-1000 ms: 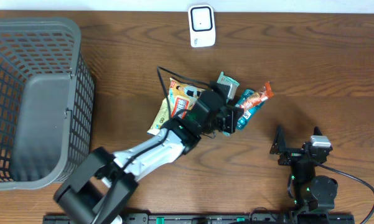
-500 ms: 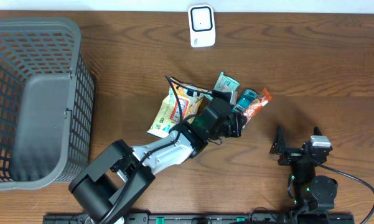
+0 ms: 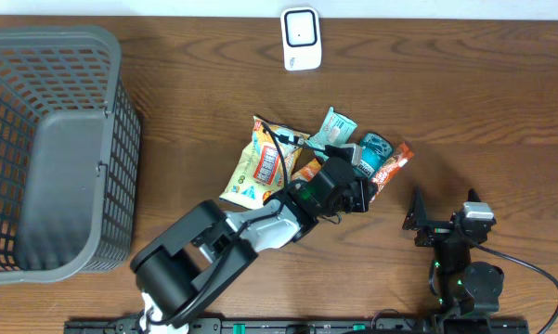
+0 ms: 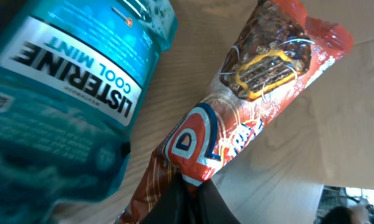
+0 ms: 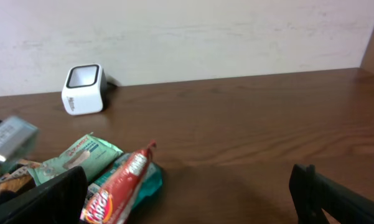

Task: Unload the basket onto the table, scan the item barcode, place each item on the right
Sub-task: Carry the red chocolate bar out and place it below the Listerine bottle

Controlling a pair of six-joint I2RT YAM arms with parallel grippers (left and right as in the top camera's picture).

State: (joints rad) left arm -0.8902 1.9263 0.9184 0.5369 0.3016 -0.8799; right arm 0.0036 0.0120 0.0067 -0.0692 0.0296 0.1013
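Left wrist cam: left gripper (image 4: 188, 190) had its fingers pressed together on the lower end of the red snack bar wrapper (image 4: 249, 87), pinching the foil. The wrapper ran diagonally up and right from the pinch. I couldn't tell whether it was lifted or lying flat on the table (image 4: 342, 143). The Listerine bottle (image 4: 68, 93) lay just beside it on the left, label up.

Right wrist cam: right gripper (image 5: 187, 186) had its fingers spread wide, with bare table showing between them. It was pointed toward the far edge, with the pile off to its left. The red wrapper was nearest to it, beside the teal bottle, with a pale green packet (image 5: 81, 155) behind.

Overhead, front to back:
- right gripper (image 3: 416, 211) was parked near the front edge, apart from the pile
- left gripper (image 3: 357, 186) reached in from the front left, onto the front side of the pile
- red snack bar wrapper (image 3: 396, 165) was at the pile's right end, touching the Listerine bottle (image 3: 376, 146)
- yellow snack bag (image 3: 258, 162) was at the left of the pile, and the pale green packet (image 3: 337, 125) at its back
- basket (image 3: 121, 111) stood along the left side, well apart
- scanner (image 3: 301, 37) was at the far edge, well apart from the held item
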